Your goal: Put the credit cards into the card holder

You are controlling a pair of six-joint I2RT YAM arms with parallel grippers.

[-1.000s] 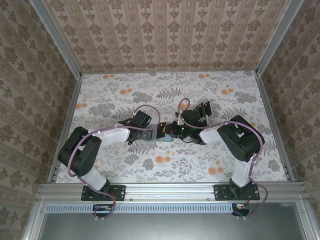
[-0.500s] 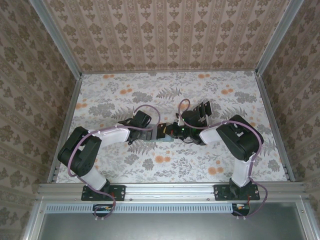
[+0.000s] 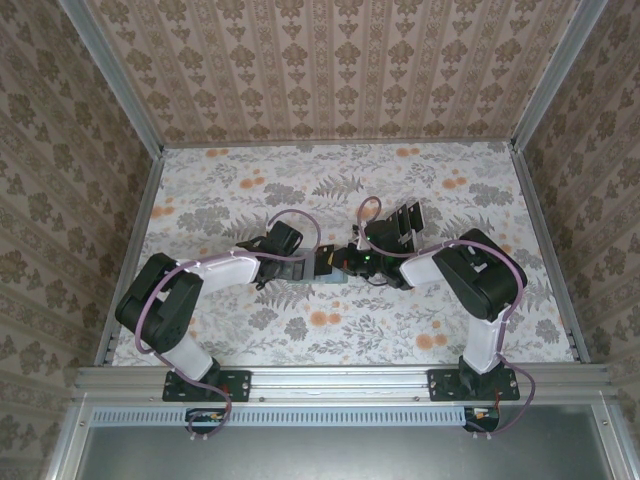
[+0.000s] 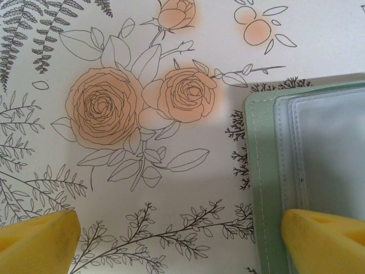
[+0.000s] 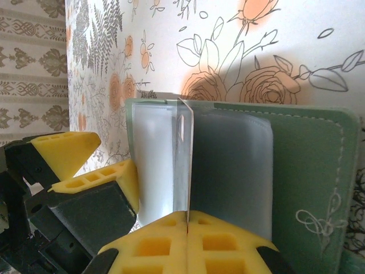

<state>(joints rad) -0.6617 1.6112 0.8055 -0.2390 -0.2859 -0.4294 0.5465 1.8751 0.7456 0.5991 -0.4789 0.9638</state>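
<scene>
- View from left wrist: left gripper (image 4: 179,244) stood wide open and empty above the table (image 4: 142,188). The card holder (image 4: 311,165) lay to its right, edge under the right fingertip.
- View from right wrist: right gripper (image 5: 187,242) was closed, pinching a credit card upright over the opened card holder, with the fold running straight away from it.
- View from above: both arms reached low and inward, wrists meeting mid-table. The other credit cards (image 3: 405,222), apparently racked, stood just beyond the right wrist.
</scene>
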